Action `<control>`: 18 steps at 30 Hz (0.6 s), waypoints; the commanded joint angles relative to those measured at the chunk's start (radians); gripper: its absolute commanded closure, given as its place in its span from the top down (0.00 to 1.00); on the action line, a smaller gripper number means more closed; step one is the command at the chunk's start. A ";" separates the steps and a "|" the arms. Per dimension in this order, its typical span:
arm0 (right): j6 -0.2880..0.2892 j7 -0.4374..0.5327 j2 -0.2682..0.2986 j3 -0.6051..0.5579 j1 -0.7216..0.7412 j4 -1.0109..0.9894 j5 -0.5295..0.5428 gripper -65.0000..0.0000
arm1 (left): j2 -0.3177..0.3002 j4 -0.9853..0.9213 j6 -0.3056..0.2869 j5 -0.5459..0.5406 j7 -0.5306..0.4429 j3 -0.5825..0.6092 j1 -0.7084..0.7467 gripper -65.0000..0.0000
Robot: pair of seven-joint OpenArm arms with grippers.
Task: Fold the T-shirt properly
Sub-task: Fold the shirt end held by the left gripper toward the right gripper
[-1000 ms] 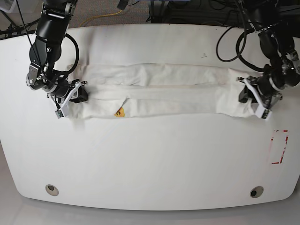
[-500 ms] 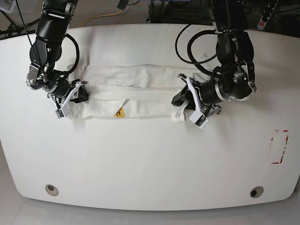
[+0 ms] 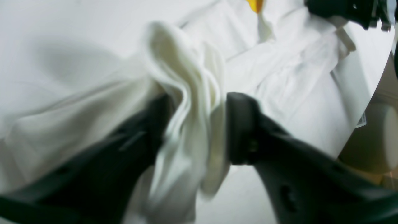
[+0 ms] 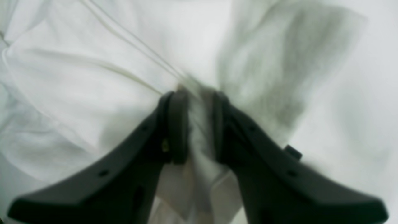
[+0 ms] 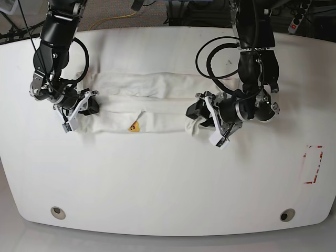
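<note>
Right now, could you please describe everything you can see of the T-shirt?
The T-shirt is soft white cloth, folded into a long wrinkled band lying flat on the table, with a small yellow print showing at its front edge. The right gripper pinches one end; the left gripper clamps the other end, bunched and doubled over the band.

White tabletop [image 5: 157, 178] being lit evenly. Red dashed rectangle [image 5: 313, 164] being shown near right edge. Two round grommets [image 5: 58, 212] [image 5: 286, 214] being seen near front corners. Yellow cable [image 5: 118, 18] being glimpsed beyond far edge.
</note>
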 commanded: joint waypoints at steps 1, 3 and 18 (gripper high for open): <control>-0.002 -0.018 0.011 -0.001 0.011 0.017 -0.020 0.19 | 0.003 0.037 0.040 -0.025 -0.016 0.063 -0.030 0.62; -0.002 -0.018 0.011 -0.004 0.011 0.040 -0.020 0.19 | 0.003 0.068 0.058 -0.025 -0.016 0.110 -0.034 0.65; -0.012 -0.044 0.020 0.005 0.020 0.143 0.098 0.22 | -0.076 0.264 0.070 -0.017 -0.016 0.104 -0.033 0.65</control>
